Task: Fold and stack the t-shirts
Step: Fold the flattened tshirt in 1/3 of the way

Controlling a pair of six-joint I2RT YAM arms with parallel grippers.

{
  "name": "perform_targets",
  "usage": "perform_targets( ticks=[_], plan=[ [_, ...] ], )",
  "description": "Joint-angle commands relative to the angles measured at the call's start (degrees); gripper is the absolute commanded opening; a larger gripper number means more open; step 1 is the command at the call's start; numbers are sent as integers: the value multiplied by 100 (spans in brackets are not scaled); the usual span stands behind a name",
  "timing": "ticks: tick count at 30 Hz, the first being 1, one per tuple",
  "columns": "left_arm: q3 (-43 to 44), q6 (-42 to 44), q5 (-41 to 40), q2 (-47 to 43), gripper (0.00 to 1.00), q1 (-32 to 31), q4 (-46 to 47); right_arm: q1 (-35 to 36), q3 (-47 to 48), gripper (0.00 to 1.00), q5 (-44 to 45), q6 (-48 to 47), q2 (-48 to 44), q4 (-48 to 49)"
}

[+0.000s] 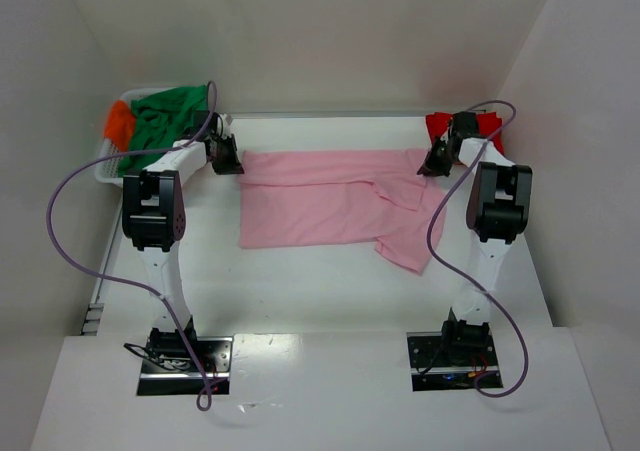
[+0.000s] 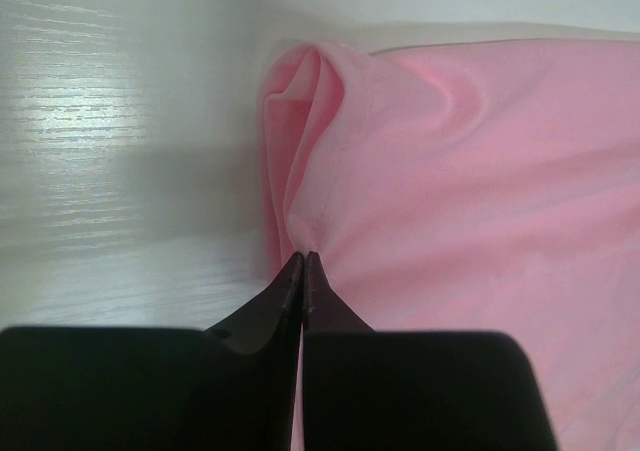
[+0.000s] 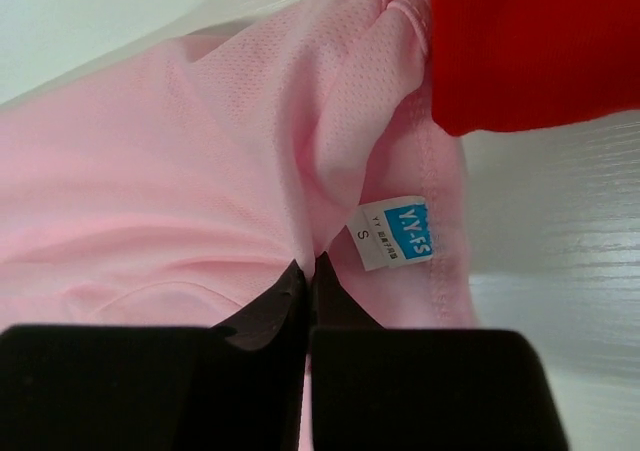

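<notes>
Now the pink shirt (image 1: 330, 196) lies crosswise, its long axis spanning both jaws, each pinched shut on a far corner.

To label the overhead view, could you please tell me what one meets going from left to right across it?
Orange t-shirt → green t-shirt → left claw → pink t-shirt → red t-shirt. The right claw overlaps the pink and red shirts, so it is left out.

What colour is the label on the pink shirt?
White and blue label on the pink shirt; right wrist view.
</notes>
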Motion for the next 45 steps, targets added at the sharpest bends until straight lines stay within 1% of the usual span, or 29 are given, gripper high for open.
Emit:
perform_targets(
  ticks=[1, 6, 9, 15, 16, 17, 19, 20, 22, 23, 24, 27, 28, 29, 31, 34, 35, 36, 37, 41, 43, 45],
  plan=[
    [185, 90, 74, -6, 0, 16, 36, -14, 2, 0, 195, 65, -571, 132],
    [185, 90, 74, -59, 0, 16, 36, -14, 389, 0, 485, 4, -703, -166],
    [185, 90, 135, -59, 0, 16, -17, -14, 469, 1, 696, 4, -703, -289],
    [62, 142, 320, -120, 0, 16, -17, -137, 583, 1, 750, -58, -633, -466],
    [1, 142, 372, -181, 0, 16, -17, -137, 583, 5, 750, -110, -581, -466],
    [-52, 142, 373, -182, 0, 16, -17, -137, 583, 5, 750, -110, -580, -518],
    [-52, 142, 434, -182, 0, 16, -17, -137, 531, 11, 750, -110, -580, -518],
    [-104, 142, 486, -182, 0, 16, -17, -137, 530, 22, 750, -110, -528, -518],
    [-105, 142, 487, -182, 0, -36, -17, -137, 469, 30, 689, -110, -527, -518],
    [-105, 142, 487, -182, 1, -36, -17, -137, 399, 39, 566, -110, -527, -466],
    [-105, 142, 487, -182, 1, -36, -17, -137, 398, 45, 495, -110, -527, -466],
    [-105, 142, 540, -129, 4, -89, -17, -137, 267, 52, 381, -58, -659, -413],
    [-105, 142, 540, -129, 7, -89, -17, -137, 197, 55, 311, -5, -659, -413],
    [-105, 142, 540, -129, 10, -89, -17, -137, 57, 55, 162, -5, -790, -361],
    [-105, 142, 540, -129, 13, -89, -17, -137, -75, 55, 91, -5, -931, -229],
    [-105, 142, 540, -129, 24, -89, -69, -137, -391, 55, -58, 48, -1002, -228],
    [-105, 142, 540, -129, 24, -89, -69, -137, -393, 54, -59, 48, -1063, -228],
    [-105, 142, 487, -129, 27, -89, -69, -137, -532, 51, -59, 48, -1063, -228],
    [-105, 142, 487, -190, 29, -89, -121, -137, -690, 51, -59, 48, -1124, -167],
    [-219, 195, 425, -243, 30, -89, -122, -137, -955, 49, -59, 48, -1178, 26],
    [-271, 195, 425, -243, 26, -89, -122, -137, -1017, 44, -59, 48, -1178, 79],
    [-333, 195, 425, -296, 18, -89, -122, -137, -1017, 35, -7, 48, -1125, 149]
  ],
)
